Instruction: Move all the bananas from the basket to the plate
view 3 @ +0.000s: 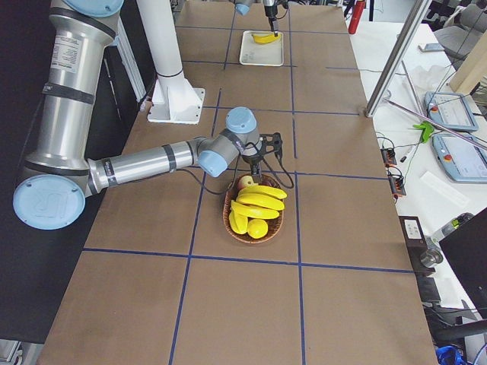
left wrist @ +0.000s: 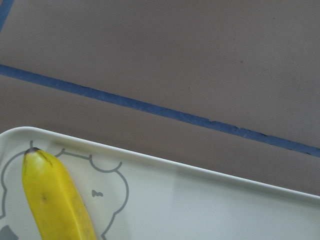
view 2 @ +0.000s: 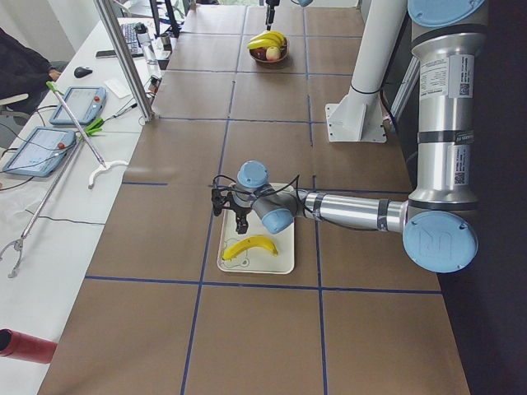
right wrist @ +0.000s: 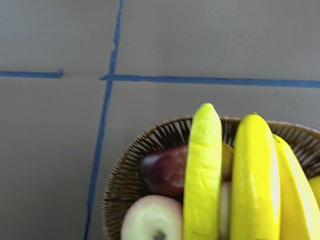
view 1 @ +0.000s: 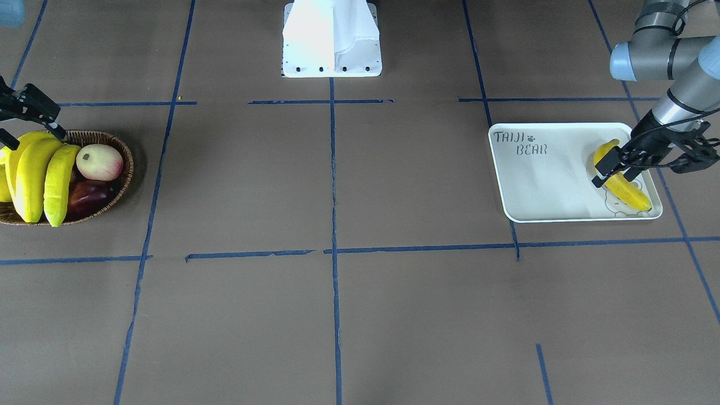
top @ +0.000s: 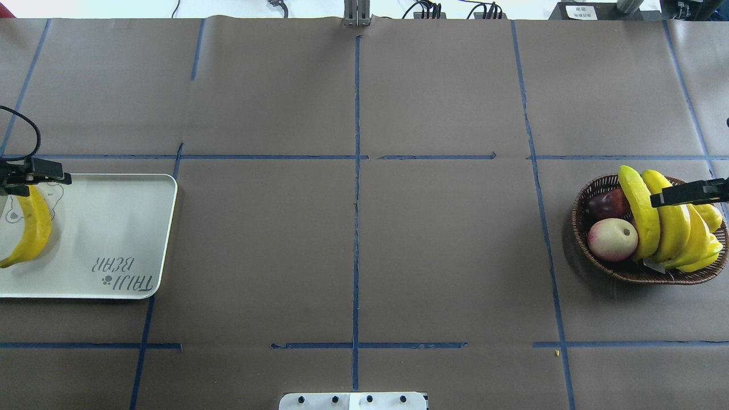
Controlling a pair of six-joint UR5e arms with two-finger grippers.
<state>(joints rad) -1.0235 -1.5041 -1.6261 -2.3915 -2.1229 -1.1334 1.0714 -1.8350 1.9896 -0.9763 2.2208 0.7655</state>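
Observation:
One yellow banana lies on the white "TAIJI BEAR" plate, over the bear outline; it also shows in the left wrist view. My left gripper hovers open above the banana, holding nothing. Several bananas lie side by side in the brown wicker basket, the outer one greener. My right gripper is open right above these bananas, one finger across them. The right wrist view shows the bananas close below.
The basket also holds a pale pink-yellow round fruit and a dark red fruit. The robot's white base stands at the table's middle edge. Blue tape lines cross the brown table between basket and plate.

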